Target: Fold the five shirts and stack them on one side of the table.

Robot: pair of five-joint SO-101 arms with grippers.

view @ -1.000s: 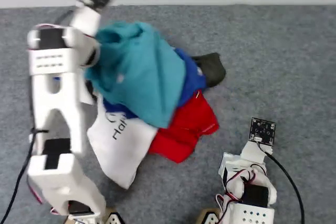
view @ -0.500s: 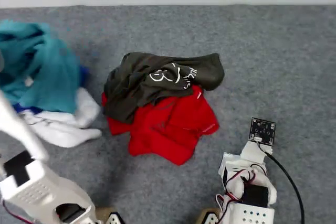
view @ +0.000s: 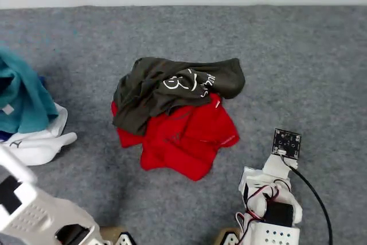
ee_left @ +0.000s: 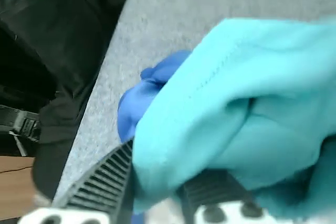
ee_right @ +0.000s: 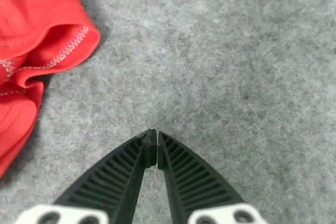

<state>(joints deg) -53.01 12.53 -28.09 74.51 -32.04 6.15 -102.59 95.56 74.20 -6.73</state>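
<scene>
Change: the teal shirt (view: pixel 22 98) hung over the middle pile a second ago. It now sits at the far left edge of the high view, and the white shirt (view: pixel 39 142) and blue shirt (ee_left: pixel 143 103) have gone there with it. The dark shirt (view: pixel 172 87) and red shirt (view: pixel 183 139) lie uncovered in the middle and have not shifted in the last half second.
Meaning: the five shirts are split into a left bundle of three and a middle pair. This looks like sorting, since no shirt is folded or stacked yet.
Left gripper (ee_left: pixel 157 192): its jaws are clamped on a fold of the teal shirt, with cloth bulging over both fingers.
Teal shirt: bunched at the table's (view: pixel 298 55) left side, on top of the white shirt.
Blue shirt: tucked under the teal one, with a lobe showing in the left wrist view.
White shirt: crumpled on the table, with one sleeve poking out toward the middle.
Dark shirt: crumpled and lying over the red shirt's far half.
Red shirt: spread unevenly, with its hem near the right arm.
Right gripper (ee_right: pixel 156 148): jaws closed tip to tip and holding nothing. It hangs over bare table just beside the red shirt's hem and has not moved over the second.
</scene>
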